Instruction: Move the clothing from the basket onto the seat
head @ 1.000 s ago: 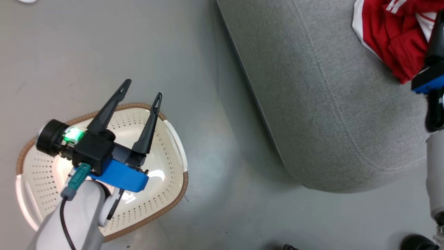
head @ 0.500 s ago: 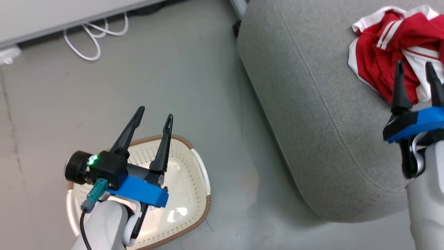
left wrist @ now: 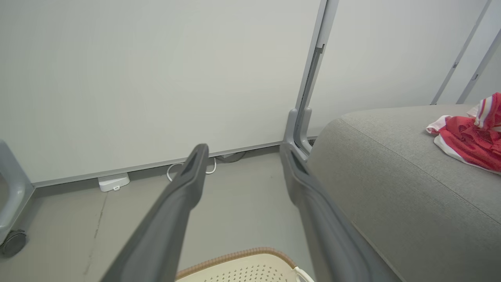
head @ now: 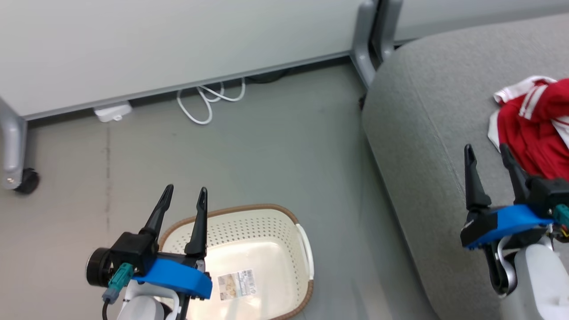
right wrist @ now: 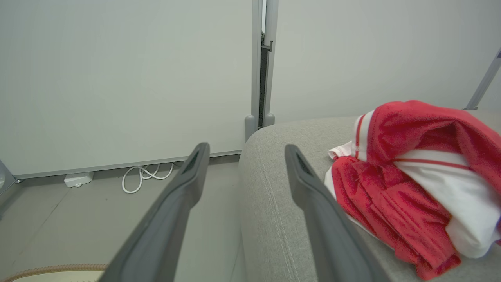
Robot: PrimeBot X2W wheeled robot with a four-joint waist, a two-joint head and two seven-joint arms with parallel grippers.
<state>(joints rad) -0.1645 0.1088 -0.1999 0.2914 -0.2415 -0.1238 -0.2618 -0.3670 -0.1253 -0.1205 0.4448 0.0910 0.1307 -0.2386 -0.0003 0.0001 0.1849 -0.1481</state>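
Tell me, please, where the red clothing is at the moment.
The clothing lies bunched on the grey seat at the head view's right edge, just beyond the open right pincer, well right of the basket on the floor.

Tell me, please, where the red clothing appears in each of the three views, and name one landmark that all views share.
Head view: the clothing lies at the right edge, on the seat.
Left wrist view: clothing at the far right edge, middle height.
Right wrist view: clothing covers the right half, close.
Shared landmark: the grey partition post at the seat's far corner.
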